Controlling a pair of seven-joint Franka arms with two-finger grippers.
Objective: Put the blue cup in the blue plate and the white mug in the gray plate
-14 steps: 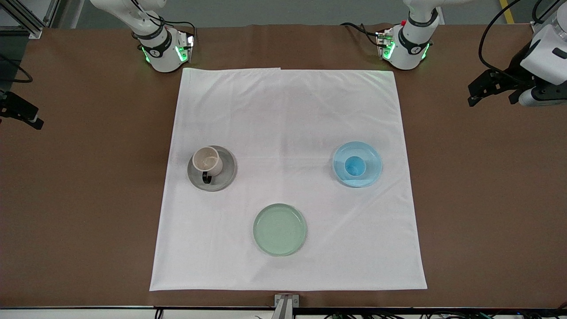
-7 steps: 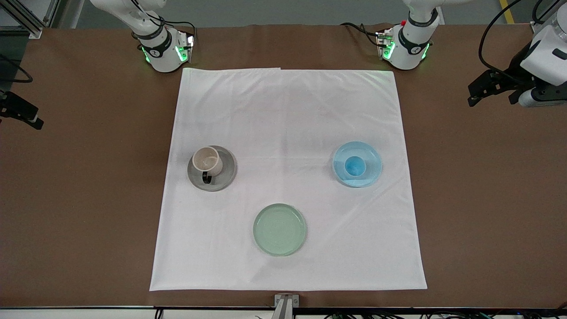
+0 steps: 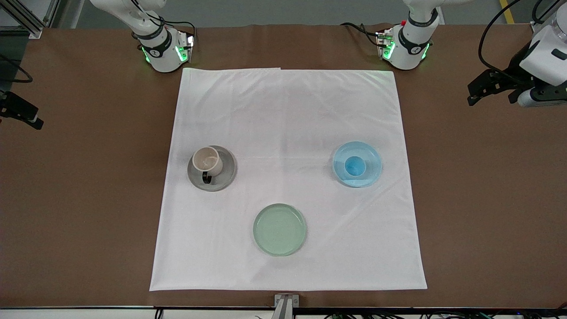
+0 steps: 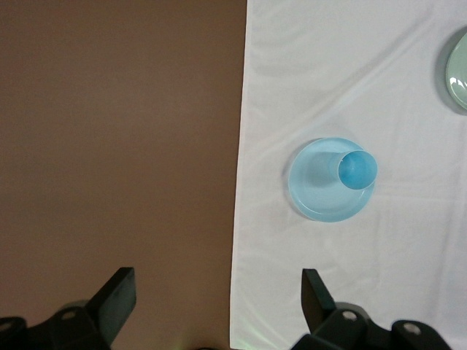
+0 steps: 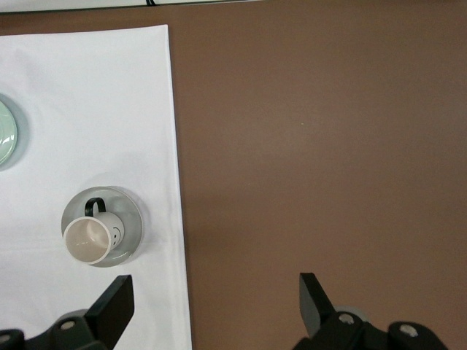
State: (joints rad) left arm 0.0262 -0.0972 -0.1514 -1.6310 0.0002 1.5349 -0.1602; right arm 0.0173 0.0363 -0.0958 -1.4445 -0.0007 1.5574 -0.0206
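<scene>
The white mug (image 3: 207,160) stands upright on the gray plate (image 3: 226,175), with its black handle toward the front camera. The blue cup (image 3: 355,165) stands upright in the blue plate (image 3: 371,172). My left gripper (image 3: 491,98) is open and empty over the bare brown table, off the cloth at the left arm's end. In its wrist view (image 4: 217,293) the cup (image 4: 357,169) and the blue plate (image 4: 312,195) are well apart from it. My right gripper (image 3: 26,117) is open and empty over the table at the right arm's end. Its wrist view (image 5: 213,299) shows the mug (image 5: 89,239) on the gray plate (image 5: 131,217).
A white cloth (image 3: 288,115) covers the middle of the brown table. An empty pale green plate (image 3: 280,229) lies on it nearer the front camera, between the two other plates. The arm bases stand along the table's edge farthest from the camera.
My left gripper has not moved. Mug, cup, plates and right gripper have not moved.
</scene>
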